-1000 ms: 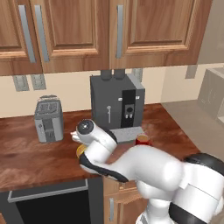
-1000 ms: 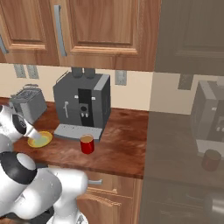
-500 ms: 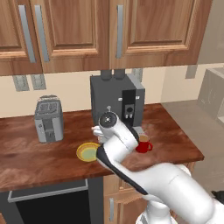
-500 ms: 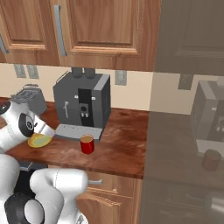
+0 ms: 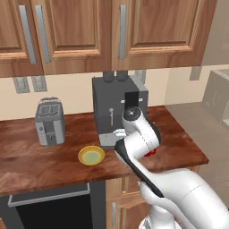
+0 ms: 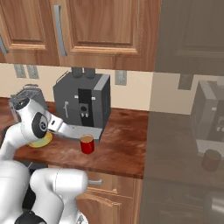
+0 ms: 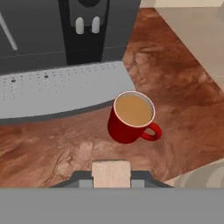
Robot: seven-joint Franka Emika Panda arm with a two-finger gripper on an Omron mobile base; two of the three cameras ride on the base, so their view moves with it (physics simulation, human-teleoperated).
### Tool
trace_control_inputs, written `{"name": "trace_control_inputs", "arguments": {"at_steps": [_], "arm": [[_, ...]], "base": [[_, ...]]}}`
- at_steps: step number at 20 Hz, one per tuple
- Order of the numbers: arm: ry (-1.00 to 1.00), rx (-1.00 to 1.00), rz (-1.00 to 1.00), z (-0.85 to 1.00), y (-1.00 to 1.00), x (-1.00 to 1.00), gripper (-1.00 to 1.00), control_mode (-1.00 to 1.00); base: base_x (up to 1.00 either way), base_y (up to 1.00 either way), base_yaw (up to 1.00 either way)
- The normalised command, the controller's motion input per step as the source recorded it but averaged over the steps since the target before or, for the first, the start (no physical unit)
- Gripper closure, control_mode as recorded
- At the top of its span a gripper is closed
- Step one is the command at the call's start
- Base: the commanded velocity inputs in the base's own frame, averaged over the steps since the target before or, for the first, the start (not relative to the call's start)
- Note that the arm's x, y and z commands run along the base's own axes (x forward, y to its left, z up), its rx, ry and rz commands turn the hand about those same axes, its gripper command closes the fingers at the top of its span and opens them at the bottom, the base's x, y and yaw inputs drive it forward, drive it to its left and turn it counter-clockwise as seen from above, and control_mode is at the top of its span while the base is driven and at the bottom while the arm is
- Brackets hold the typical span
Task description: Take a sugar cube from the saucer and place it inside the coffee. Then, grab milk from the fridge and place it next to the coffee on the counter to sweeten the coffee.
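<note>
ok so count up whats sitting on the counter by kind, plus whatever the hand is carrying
coffee machine: 1
toaster: 1
red mug of coffee: 1
yellow saucer: 1
sugar cube, held in the shut hand: 1
total: 5

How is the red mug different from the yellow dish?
The glossy red mug is tall with a side handle and holds brown coffee; the round yellow saucer is flat, shallow and handleless, with a paler greenish centre. Both sit on the reddish-brown wooden counter.
</note>
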Motion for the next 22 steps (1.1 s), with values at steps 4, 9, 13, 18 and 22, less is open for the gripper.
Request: {"name": "trace_control_inputs", "arguments": {"at_steps": [4, 9, 13, 18, 22], "arm": [[0.22, -0.11, 0.10, 0.00, -0.63, 0.00, 1.00, -1.00], [0.12, -0.10, 0.10, 0.00, -0.56, 0.00, 1.00, -1.00], [0.03, -0.05, 0.06, 0.00, -0.45, 0.07, 1.00, -1.00], [0.00, -0.02, 0.01, -0.09, -0.14, 0.19, 1.00, -1.00], [-0.03, -0.02, 0.00, -0.19, 0.00, 0.23, 1.00, -1.00]], "base": [[0.00, 0.00, 0.00], [0.00, 0.00, 0.00], [0.00, 0.00, 0.00], [0.00, 0.00, 0.00], [0.00, 0.00, 0.00]]}}
